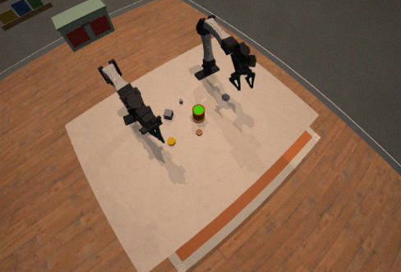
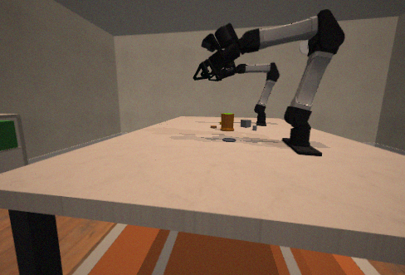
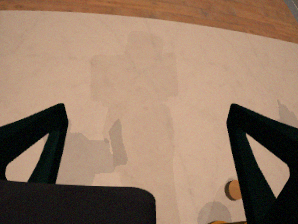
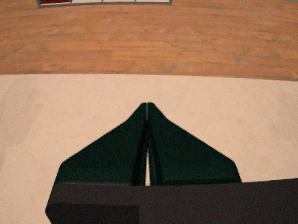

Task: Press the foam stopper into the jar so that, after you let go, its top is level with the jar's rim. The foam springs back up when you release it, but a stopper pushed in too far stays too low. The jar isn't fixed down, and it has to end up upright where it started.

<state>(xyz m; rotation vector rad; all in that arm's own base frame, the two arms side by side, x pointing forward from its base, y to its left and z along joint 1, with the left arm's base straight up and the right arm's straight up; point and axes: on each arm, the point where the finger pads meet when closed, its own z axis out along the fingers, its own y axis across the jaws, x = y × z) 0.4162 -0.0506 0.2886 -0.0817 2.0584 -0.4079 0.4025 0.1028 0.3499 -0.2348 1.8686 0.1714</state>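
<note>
The foam stopper (image 1: 198,109) (image 2: 227,114) sits in the upright jar (image 1: 198,117) (image 2: 227,122), both claws clear: left claw (image 1: 246,89) (image 2: 207,80) (image 3: 147,105) wide, right claw (image 1: 163,141) (image 4: 147,103) closed, empty. I judge it checking time; next, confirm rim level.

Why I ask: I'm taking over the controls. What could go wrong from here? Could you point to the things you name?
The freestanding jar (image 1: 198,117) (image 2: 227,124) could slide or tip under an off-center push. The right gripper's (image 1: 163,140) (image 4: 147,105) narrow shut tip might drive the stopper (image 1: 198,109) (image 2: 227,114) too deep. Lowered carelessly, it may knock the nearby yellow disc (image 1: 171,141).
</note>
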